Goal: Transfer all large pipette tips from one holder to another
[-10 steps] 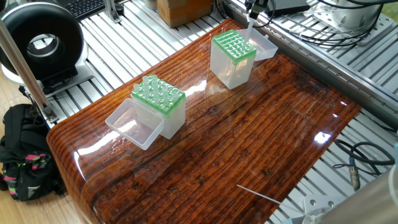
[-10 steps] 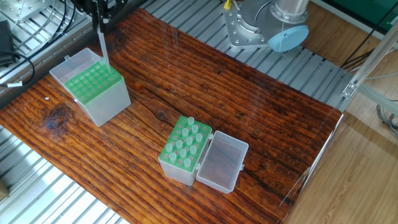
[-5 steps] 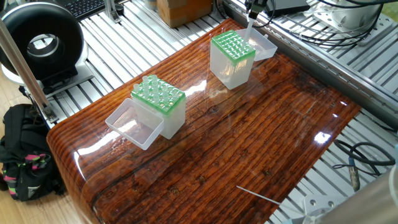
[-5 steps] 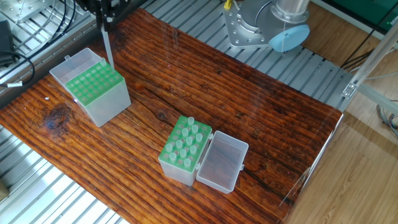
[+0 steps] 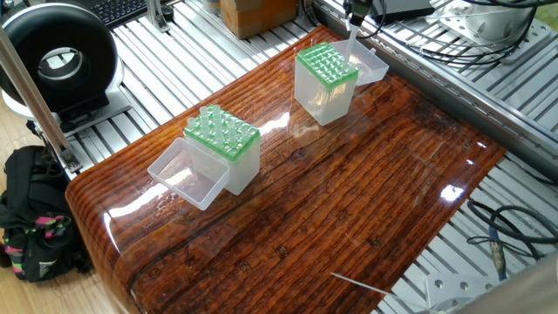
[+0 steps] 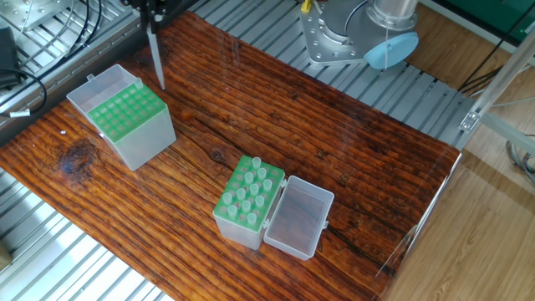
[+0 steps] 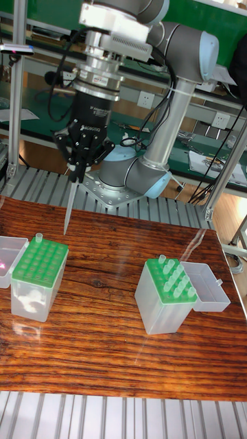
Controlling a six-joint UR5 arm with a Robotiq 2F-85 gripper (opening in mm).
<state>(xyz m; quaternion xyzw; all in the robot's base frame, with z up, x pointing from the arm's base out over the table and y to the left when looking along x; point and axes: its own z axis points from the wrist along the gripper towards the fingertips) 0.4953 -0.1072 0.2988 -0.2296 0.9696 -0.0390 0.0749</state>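
My gripper (image 7: 77,175) is shut on one large pipette tip (image 7: 70,206), which hangs point down. The tip (image 6: 156,58) is in the air just beside the holder with the mostly bare green rack (image 6: 129,117), on the side facing the table's middle, clear of it. One tip (image 7: 39,238) stands at that rack's back corner. The other holder (image 7: 168,288) carries several upright tips (image 6: 251,186) in its green rack. In one fixed view the held tip (image 5: 348,45) shows in front of the far holder (image 5: 327,74), and the gripper (image 5: 356,12) is cut off by the top edge.
Both holders have clear hinged lids lying open beside them (image 6: 298,219) (image 5: 185,174). A thin pale cable-tie end sticks out from the arm. The arm's base (image 6: 351,38) is bolted at the table's far side. Cables (image 5: 501,235) run on the slotted frame.
The gripper has carried the held tip sideways, from over the green rack of the far holder out past its edge toward the table's middle, and slightly upward.
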